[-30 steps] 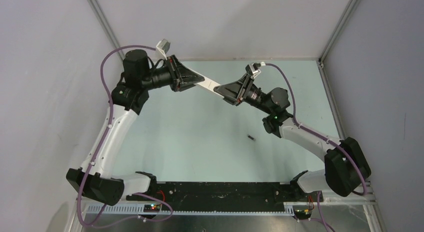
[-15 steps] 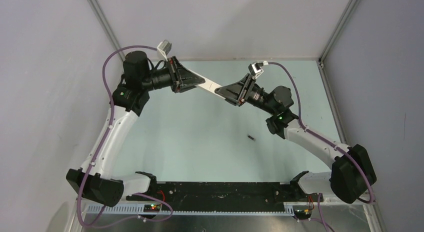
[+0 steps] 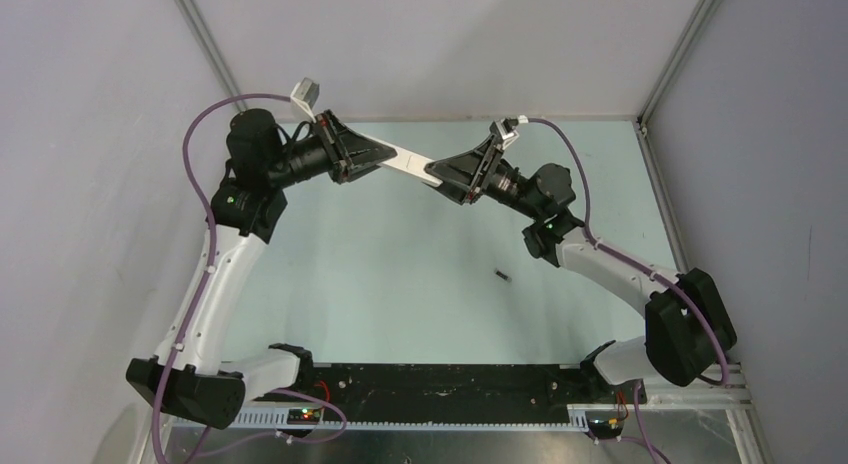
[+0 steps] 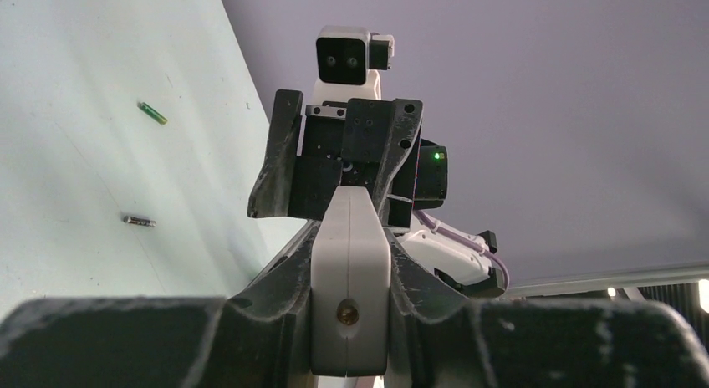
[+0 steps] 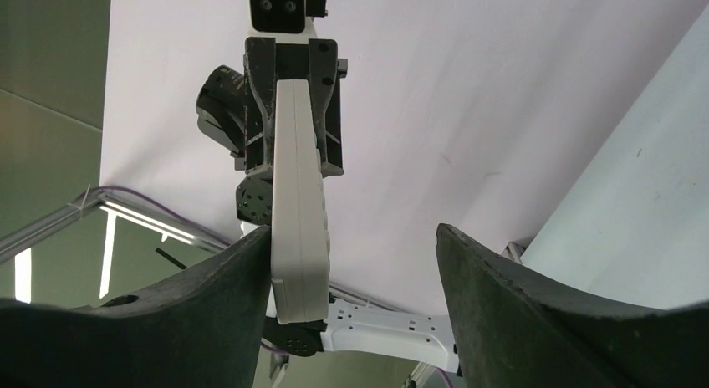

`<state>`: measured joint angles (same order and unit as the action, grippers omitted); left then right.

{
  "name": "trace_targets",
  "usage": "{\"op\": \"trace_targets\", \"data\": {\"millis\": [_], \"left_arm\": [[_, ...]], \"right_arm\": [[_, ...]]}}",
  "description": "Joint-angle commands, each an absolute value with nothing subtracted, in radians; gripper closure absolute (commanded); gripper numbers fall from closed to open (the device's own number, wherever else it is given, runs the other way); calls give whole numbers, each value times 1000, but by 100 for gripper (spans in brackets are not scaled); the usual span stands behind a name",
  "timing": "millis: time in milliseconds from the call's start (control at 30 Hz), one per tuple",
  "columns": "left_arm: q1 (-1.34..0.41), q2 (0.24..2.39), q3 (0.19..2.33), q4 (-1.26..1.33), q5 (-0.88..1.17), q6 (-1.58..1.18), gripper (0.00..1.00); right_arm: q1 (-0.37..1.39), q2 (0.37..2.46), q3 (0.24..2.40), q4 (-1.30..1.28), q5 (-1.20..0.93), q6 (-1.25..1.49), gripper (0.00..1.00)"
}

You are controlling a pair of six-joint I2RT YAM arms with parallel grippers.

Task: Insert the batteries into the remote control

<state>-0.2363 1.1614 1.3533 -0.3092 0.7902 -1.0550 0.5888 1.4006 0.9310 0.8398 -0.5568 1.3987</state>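
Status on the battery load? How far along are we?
Done: remote control is held off the table, clamped in the left tool. In hand: right tool stands open around its other end, not gripping. Left: everything battery-side; one battery and a second battery lie loose on the table, none visibly loaded.

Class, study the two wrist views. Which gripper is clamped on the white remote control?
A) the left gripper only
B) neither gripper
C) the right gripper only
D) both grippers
A: the left gripper pinches the remote control between both fingers, while the right gripper stands open, with a wide gap between the remote and one finger.
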Motion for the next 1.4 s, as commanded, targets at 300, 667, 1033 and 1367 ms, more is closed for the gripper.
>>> {"op": "trace_targets", "data": {"millis": [300,667,1033,1367], "left_arm": [[-255,1142,1339,-255,845,-1103,100],[-260,1153,1383,-253,828,-1146,100],[-243,1187,1436,-231,782,-1209,100],[-222,1200,1440,-218,790,-1197,100]], "right_arm": [[607,1485,1051,893,-598,1406,28],[606,1538,1017,903,-667,1436,50],[590,1512,916,847,-705,1379,72],[556,1456,867,735,-762,1259,85]]}}
